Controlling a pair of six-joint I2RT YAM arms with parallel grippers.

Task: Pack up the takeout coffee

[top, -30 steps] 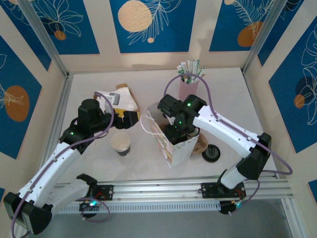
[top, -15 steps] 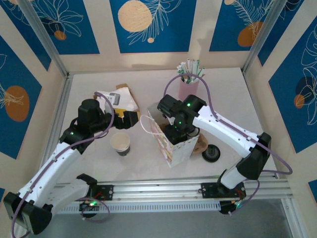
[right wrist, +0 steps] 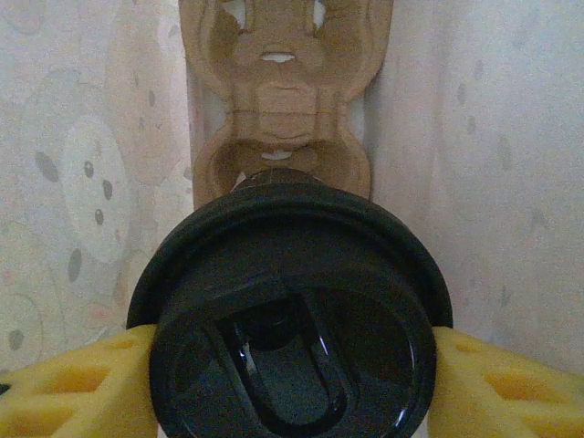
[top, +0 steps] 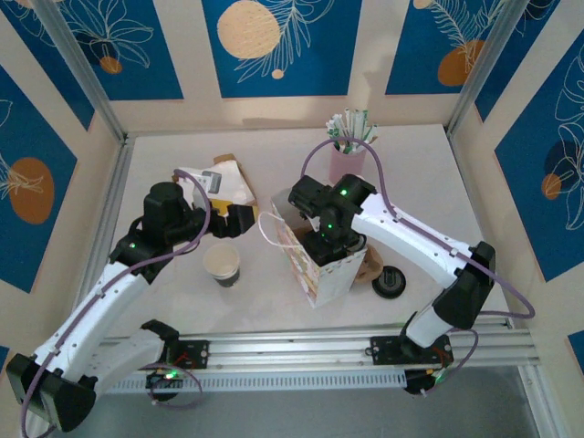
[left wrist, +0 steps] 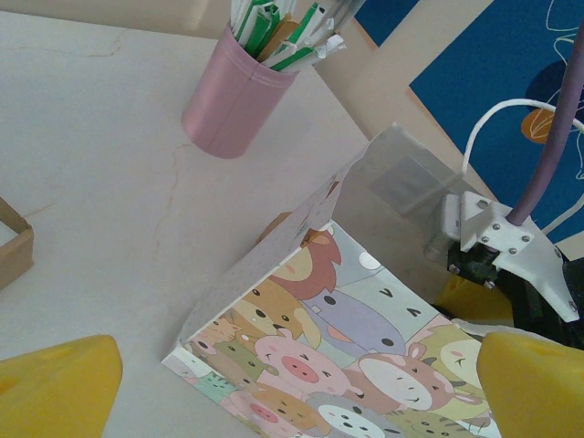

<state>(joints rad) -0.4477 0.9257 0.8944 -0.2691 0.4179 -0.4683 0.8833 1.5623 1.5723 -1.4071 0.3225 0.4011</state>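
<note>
Yellow-padded right gripper (right wrist: 292, 370) clamps the lidded coffee (right wrist: 292, 310) inside the bag (right wrist: 497, 137), above a cardboard carrier (right wrist: 278, 91). The left gripper (left wrist: 292, 388) gapes wide beside the bag.

takeout coffee (right wrist: 292, 356): inside bag (right wrist: 82, 137), sides hidden beneath lid (right wrist: 292, 265), bottom cropped
cup carrier (right wrist: 278, 100): deeper in bag, lower part behind lid
left end effector (left wrist: 294, 388): fingertips cropped near bag

I found the bag (top: 321, 269) near the middle of the worktop (top: 429, 173), the takeout coffee (right wrist: 292, 310) inside it over the cup carrier (right wrist: 278, 109). The lidless cup (top: 222, 263) stood left of the bag, the loose lid (top: 390, 280) right, the straw holder (top: 347, 162) behind, toward the far edge.
</note>
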